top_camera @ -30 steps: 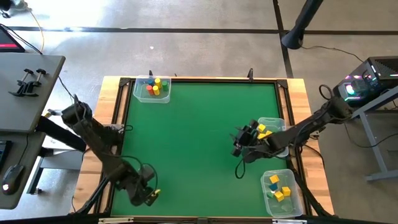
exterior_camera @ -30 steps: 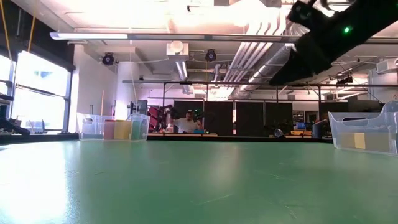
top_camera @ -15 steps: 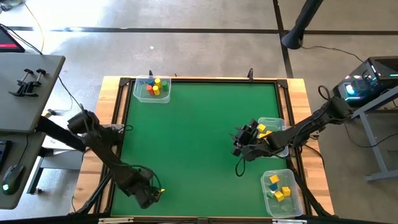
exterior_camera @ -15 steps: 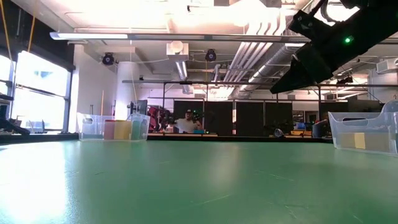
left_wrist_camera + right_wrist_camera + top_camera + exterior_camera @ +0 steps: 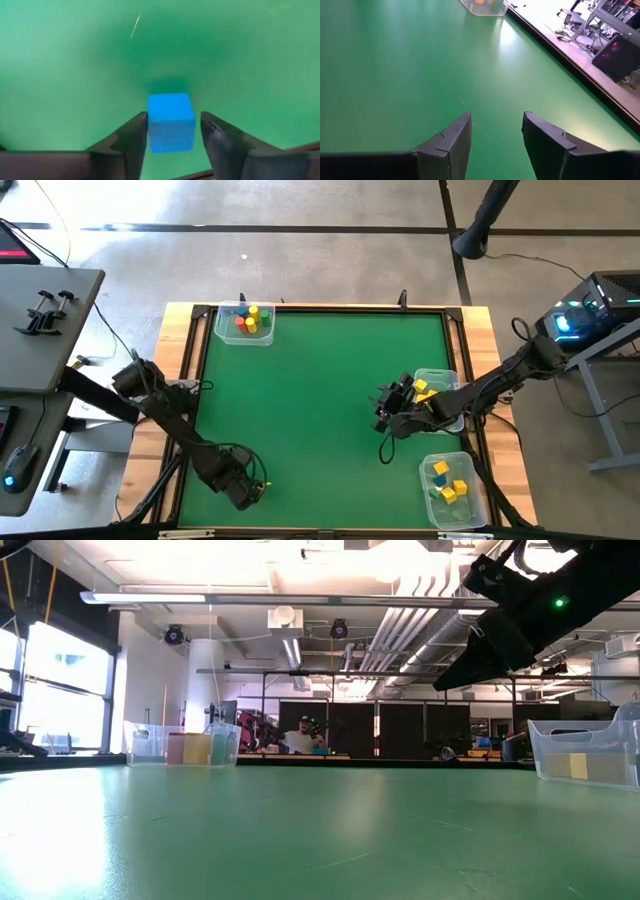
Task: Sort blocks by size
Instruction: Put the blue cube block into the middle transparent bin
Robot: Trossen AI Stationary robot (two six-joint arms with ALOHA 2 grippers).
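Low view, green table, ceiling pipes

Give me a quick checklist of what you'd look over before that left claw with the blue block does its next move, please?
1. Blue block sits between the left claw fingers: ok, it is centred between them.
2. Fingers firmly pressing the block: cannot tell; a thin gap shows on one side.
3. Block lifted off the green mat: not yet.
4. Right claw is out of the way: ok, it is open, empty and raised at the table's right side beside a clear tub.
5. Open mat between the left claw and the tubs: ok, no loose blocks show on it.
6. Which tub suits this block's size: cannot tell.
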